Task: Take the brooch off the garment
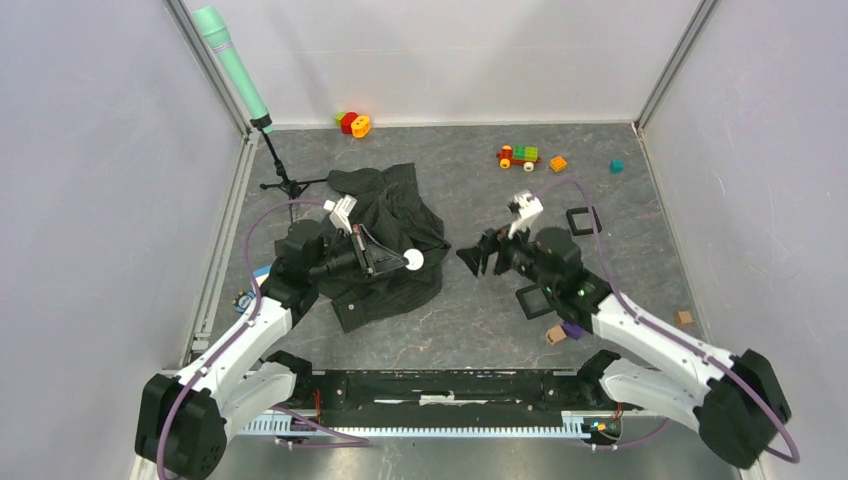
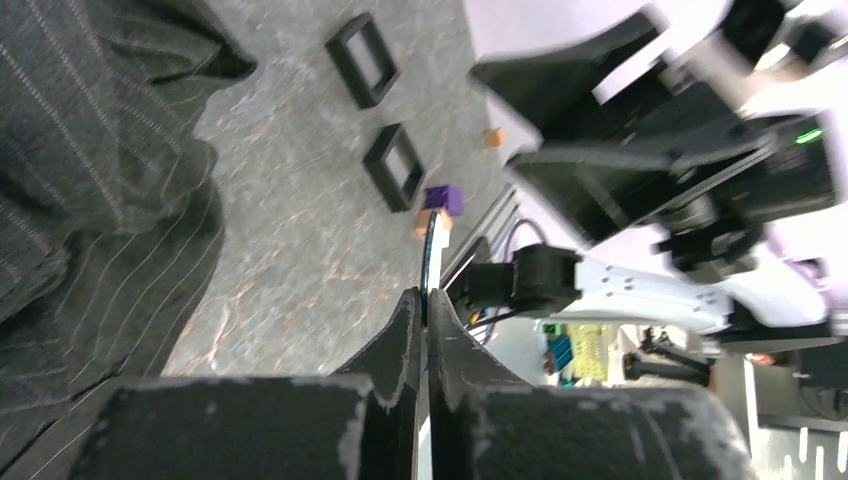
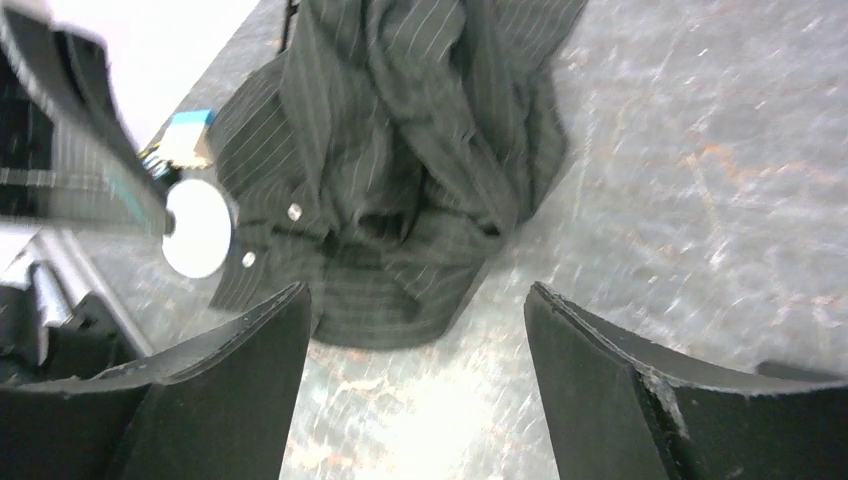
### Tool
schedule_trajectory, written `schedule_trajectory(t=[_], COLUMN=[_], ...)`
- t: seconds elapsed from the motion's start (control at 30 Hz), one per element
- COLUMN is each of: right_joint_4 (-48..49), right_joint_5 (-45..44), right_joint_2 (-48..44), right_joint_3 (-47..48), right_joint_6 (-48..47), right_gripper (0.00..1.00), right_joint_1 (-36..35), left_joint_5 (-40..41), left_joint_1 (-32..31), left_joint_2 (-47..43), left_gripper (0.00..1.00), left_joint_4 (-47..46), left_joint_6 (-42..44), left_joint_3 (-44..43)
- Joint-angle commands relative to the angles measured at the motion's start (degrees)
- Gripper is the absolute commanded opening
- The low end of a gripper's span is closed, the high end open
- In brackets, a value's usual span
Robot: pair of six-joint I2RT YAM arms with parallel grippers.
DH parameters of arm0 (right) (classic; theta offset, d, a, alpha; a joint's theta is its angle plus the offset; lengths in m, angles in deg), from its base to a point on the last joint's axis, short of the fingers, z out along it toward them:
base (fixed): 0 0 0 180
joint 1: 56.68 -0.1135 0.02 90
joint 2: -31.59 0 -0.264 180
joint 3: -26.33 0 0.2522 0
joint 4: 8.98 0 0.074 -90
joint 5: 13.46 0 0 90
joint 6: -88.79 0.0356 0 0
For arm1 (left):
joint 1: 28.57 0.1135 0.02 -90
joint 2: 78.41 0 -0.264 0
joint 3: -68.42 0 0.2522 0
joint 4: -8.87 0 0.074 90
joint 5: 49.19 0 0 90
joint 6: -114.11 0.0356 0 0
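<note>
We see our left gripper point(image 2: 424, 310) pinching the thin round brooch point(image 1: 413, 260), blue-edged and white-faced, above the crumpled dark pinstriped shirt point(image 1: 395, 215) on the grey mottled table point(image 1: 480, 320); our right gripper point(image 1: 478, 258) hangs near, jaws spread wide

Left claw point(image 2: 424, 300) tight on edge-on brooch point(image 2: 431, 250), clear of garment point(image 2: 90, 200).

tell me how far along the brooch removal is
Done: the brooch looks off the garment; the left wrist view shows it edge-on against bare table. In hand: the left gripper is shut on it; the right gripper is open and holds nothing. Left: probably just setting the brooch down.
</note>
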State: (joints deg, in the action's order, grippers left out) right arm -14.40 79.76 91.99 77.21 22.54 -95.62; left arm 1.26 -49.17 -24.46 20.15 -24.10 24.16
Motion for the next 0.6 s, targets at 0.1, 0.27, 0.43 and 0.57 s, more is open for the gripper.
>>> schedule_trajectory(t=[0.1,0.27,0.43,0.57], right_joint_4=[28.28,39.63,46.31,49.47], right_joint_5=[12.56,15.95,16.39,17.00], right_joint_2=[-8.19,-1.10,3.93,6.55], right_joint_3=[-16.80,-16.45,-13.73,-11.55], right_joint_6=[11.29,16.65,17.70,19.21], right_gripper=[0.80,0.78,0.76,0.73], right_joint_1=[-1.06,-4.88,-7.99,-8.48], left_joint_5=[-0.45,0.95,0.64,0.53], left_joint_1=[0.07,0.13,0.10,0.08], left_joint_2=[-3.60,-5.77,-7.27,-8.15], left_gripper=[0.02,0.02,0.02,0.02], left_joint_4=[-31.24,-39.88,-39.25,-39.65], left_joint_6=[-21.70,-25.01,-23.43,-22.56], left_joint_3=[7.44,11.20,10.87,11.06])
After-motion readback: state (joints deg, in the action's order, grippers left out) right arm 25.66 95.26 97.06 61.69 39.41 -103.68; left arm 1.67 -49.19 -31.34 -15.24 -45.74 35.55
